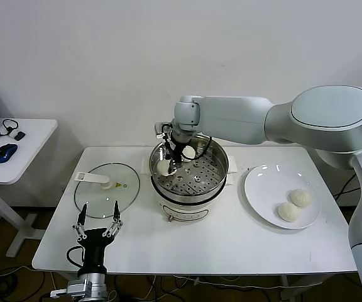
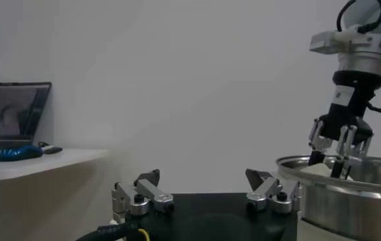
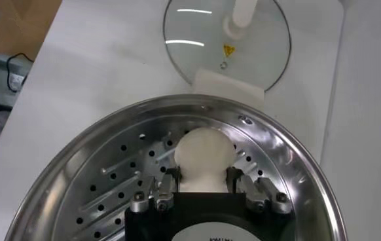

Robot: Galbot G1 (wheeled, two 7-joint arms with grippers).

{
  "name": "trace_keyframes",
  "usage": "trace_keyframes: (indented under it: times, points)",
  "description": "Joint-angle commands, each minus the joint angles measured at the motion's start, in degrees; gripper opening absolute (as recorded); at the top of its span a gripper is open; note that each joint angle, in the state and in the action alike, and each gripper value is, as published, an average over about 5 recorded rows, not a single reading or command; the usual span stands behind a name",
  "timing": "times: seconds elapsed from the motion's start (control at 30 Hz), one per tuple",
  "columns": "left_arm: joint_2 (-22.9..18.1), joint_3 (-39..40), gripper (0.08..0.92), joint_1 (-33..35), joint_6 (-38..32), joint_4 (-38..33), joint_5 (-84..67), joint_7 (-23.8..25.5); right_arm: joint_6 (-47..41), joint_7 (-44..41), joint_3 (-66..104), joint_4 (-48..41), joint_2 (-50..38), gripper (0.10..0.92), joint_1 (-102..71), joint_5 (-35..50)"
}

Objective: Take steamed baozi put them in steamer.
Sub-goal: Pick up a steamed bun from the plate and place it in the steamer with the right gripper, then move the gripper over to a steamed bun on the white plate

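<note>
The shiny round steamer (image 1: 219,171) stands mid-table; it also shows in the left wrist view (image 2: 347,196). My right gripper (image 1: 171,162) reaches down into its left side and is opening to let go of one pale baozi (image 1: 163,168), low over the perforated tray. In the right wrist view the baozi (image 3: 205,152) is between the opening fingers (image 3: 169,178) of my right gripper (image 3: 202,177) inside the steamer (image 3: 295,154). A second baozi (image 1: 189,153) lies in the steamer behind the gripper. Two baozi (image 1: 300,198) (image 1: 288,212) lie on the white plate (image 1: 263,189). My left gripper (image 1: 98,217) (image 2: 203,180) is open and empty at the front left.
The glass lid with a white handle (image 1: 105,189) (image 3: 226,39) lies flat left of the steamer, just beyond my left gripper. A side table with a blue mouse (image 1: 5,153) stands further left. The table's front edge is close to my left gripper.
</note>
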Motion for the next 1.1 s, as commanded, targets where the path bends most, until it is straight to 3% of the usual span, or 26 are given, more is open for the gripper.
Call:
trace_keyframes:
  times: [0.03, 0.33, 0.7, 1.1]
  points:
    - [-1.2, 0.0, 0.823, -0.2, 0.4, 0.0, -1.3, 0.2, 0.2, -0.4, 0.4, -2.3, 0.5, 0.569, -1.2, -0.9]
    - [-1.3, 0.0, 0.823, -0.3, 0.5, -0.2, -1.2, 0.3, -0.1, -0.5, 1.3, -0.3, -1.2, 0.803, 0.3, 0.8]
    - [-1.4, 0.0, 0.823, 0.4, 0.6, -1.1, -1.0, 0.3, 0.9, -3.2, -3.6, 7.9, -7.8, 0.823, 9.7, 1.8]
    - [-1.9, 0.4, 0.823, 0.4, 0.7, -0.9, -0.3, 0.4, 1.9, -4.6, -10.5, 18.9, -23.4, 0.823, 16.7, -0.7]
